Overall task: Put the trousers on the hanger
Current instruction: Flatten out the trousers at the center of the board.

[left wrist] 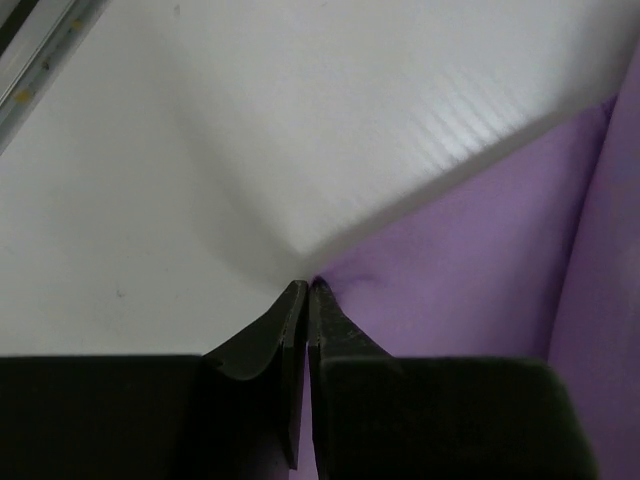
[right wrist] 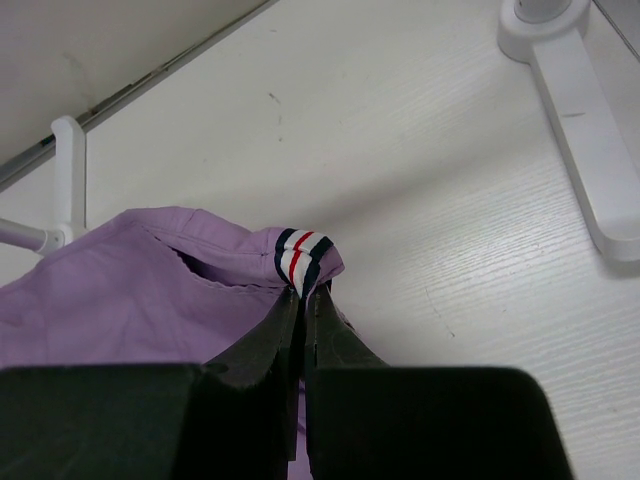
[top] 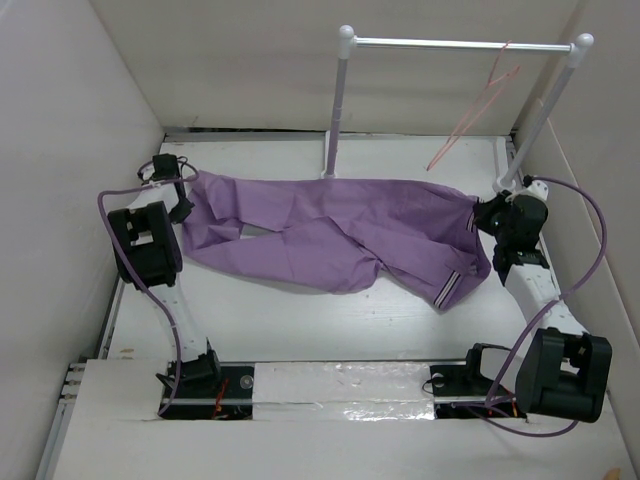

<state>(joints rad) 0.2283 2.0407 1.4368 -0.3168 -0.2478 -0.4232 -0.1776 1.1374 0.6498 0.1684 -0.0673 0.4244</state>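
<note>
The trousers (top: 330, 235) lie spread across the table (top: 300, 320) in front of the rack (top: 455, 44). Their striped waistband corner (top: 450, 288) is the part closest to the arm bases, in front of the rack's right post. Farther back, the right gripper (top: 478, 214) sits just in front of that post's foot. In the right wrist view its fingers (right wrist: 270, 335) are pressed together on the waistband's striped edge, and the lilac cloth falls away to their left. The left gripper (top: 188, 182), well left of the rack's left post, is clamped on a thin cloth edge at the trousers' far left end, with purple cloth spreading to the right of its fingertips. The cloth runs between the two grippers, just in front of the left post's foot. Farthest back, the hanger (top: 480, 100) hangs by its hook from the rack's crossbar near the right post, apart from the trousers.
</note>
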